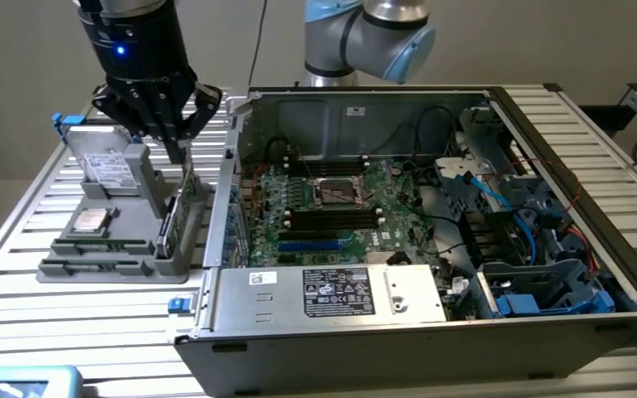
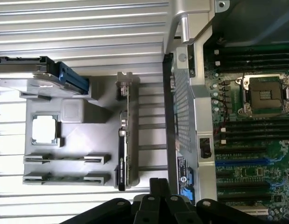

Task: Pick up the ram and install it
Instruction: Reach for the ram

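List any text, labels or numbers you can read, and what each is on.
None legible.
Black label on the power supply: print too small.
White sticker beside it: blurred.
Small white sticker on the back wall of the computer case: blurred.
Blue sticker on the case's edge: blurred.

Black hand (image 1: 173,149) — green ram (image 1: 103,246) in grey holder (image 2: 83,140), green motherboard (image 1: 330,211), silver ribbed table (image 1: 20,298) — blue latch (image 2: 72,78).
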Action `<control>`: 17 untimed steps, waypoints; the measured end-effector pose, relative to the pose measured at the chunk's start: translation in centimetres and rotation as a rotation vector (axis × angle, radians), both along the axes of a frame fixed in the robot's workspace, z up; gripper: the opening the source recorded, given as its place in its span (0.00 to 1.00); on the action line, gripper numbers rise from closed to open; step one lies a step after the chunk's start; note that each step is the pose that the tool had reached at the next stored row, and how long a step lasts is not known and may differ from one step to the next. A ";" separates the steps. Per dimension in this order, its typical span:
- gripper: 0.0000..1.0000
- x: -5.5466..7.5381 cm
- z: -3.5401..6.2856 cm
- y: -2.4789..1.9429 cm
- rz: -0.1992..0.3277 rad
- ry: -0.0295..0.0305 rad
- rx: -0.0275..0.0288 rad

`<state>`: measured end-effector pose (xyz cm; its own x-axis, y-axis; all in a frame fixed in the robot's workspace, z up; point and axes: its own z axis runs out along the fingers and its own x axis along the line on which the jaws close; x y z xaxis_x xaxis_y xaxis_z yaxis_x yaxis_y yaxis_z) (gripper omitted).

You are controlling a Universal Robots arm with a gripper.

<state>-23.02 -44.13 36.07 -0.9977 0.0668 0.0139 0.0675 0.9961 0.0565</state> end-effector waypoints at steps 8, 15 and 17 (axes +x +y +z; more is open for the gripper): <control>0.11 -3.4 -1.39 -0.02 0.002 0.0029 0.0000; 0.11 -6.0 -2.37 -0.03 0.007 0.0057 -0.0006; 0.11 -6.7 -2.52 -0.03 0.009 0.0062 -0.0019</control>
<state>-29.75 -44.16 33.55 -0.9981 0.0577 0.0199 0.0587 0.9968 0.0543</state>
